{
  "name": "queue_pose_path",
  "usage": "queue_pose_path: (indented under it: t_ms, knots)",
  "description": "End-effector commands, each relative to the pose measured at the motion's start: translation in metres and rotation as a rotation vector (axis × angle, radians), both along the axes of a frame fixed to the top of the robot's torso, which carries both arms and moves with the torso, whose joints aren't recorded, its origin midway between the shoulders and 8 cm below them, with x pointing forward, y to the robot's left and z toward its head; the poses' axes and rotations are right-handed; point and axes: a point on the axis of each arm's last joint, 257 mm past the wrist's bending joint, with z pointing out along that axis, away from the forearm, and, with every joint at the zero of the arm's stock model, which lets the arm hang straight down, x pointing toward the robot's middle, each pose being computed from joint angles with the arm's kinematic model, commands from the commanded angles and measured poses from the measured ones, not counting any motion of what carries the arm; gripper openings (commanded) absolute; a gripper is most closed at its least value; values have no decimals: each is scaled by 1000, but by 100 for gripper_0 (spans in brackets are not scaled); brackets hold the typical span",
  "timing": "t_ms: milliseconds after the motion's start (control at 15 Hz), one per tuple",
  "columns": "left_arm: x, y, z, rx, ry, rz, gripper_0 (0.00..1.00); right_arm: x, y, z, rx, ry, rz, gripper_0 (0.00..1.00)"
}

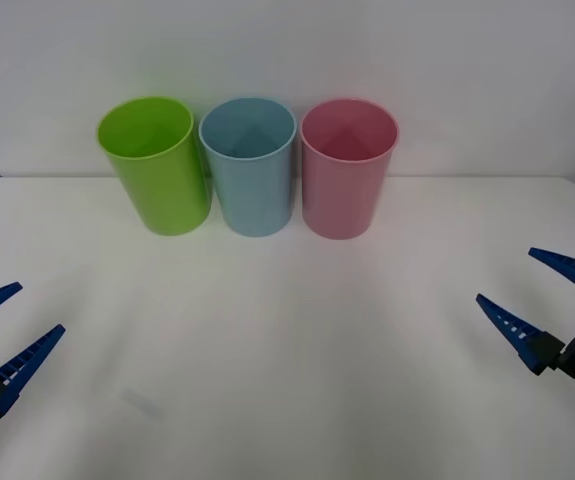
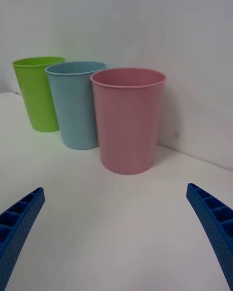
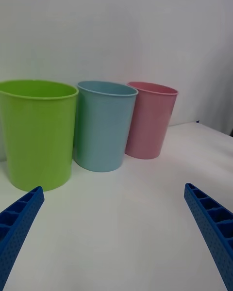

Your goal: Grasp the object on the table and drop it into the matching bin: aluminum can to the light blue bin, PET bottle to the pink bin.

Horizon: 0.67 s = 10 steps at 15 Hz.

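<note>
Across the whole lower scene spreads the white counter, bare from its near edge to the row of bins at the far side. Those three stand upright and side by side against the pale wall: a lime green bin on the left, the light blue bin in the middle, and the pink bin on the right. Green and blue look to be touching or nearly so; blue and pink stand just beside each other with a thin gap. All three mouths are open and, as far as the front view looks into them, nothing lies inside.

At the near left corner hangs the left tool, its blue ribbed fingers spread wide and holding nothing. At the near right edge hangs the right tool, likewise spread and empty. Both point toward the far row, and each wrist view looks between its own fingers at the bins.

No can or bottle can be seen on the counter, so the relation the coming move depends on, which way the object lies from either tool and how its long axis runs, cannot be told. By position alone, the right tool is nearer the pink bin, and the light blue bin sits about midway between the two arms. My judgement is that no grasp has begun.
</note>
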Motion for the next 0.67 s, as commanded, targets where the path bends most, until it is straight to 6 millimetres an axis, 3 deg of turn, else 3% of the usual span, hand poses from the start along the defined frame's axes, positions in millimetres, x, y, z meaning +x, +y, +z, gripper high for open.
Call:
queue_pose_path:
  t_ms: [67, 667]
  knots:
    - [0, 0, 0, 0, 0, 0, 100, -7, -12, -3, 7, 1, -34, 100]
    - [0, 0, 0, 0, 0, 0, 100, -9, -15, -7, 15, -6, -57, 100]
